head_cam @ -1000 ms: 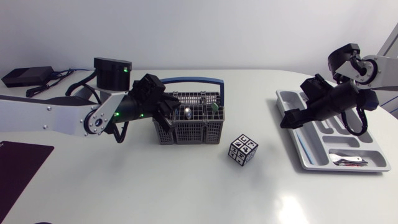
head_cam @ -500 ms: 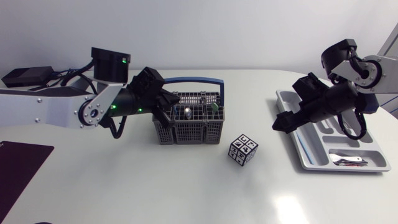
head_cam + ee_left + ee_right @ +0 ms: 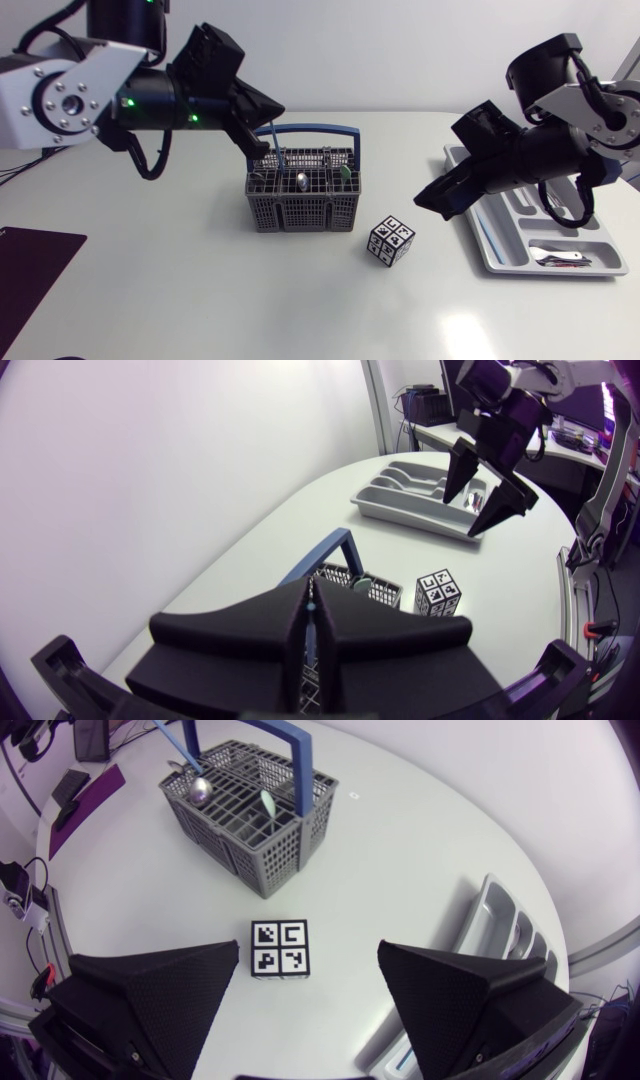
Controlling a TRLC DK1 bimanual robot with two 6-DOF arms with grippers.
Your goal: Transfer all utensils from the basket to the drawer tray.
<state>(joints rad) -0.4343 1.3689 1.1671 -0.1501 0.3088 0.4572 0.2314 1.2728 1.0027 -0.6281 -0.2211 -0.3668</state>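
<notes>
left gripper (image 3: 265,148): raised above the basket's rear left corner; fingers pressed nearly together on a thin handle, one from each side.
blue-handled utensil (image 3: 178,743): held in the left gripper, slanting down into the basket; lower end among the basket's compartments, its head cannot be made out.
basket (image 3: 300,214): grey mesh with a blue carry handle, upright on the table left of centre.
in the basket: a silver spoon (image 3: 300,181) bowl-up near the middle; a pale green utensil (image 3: 343,175) towards the right side.
right gripper (image 3: 432,203): fingers spread wide, nothing between them; hangs over the table just beside the drawer tray's left edge.
marker cube (image 3: 281,948): on the table between basket and tray; in the right wrist view it lies below the gap between the open fingers, not touched.
drawer tray (image 3: 481,243): grey, at the table's right side, well apart from the basket.
silver utensils (image 3: 560,258): lying in the tray's front crosswise compartment; kind cannot be told.
dark mat (image 3: 30,262): flat at the table's left edge.
</notes>
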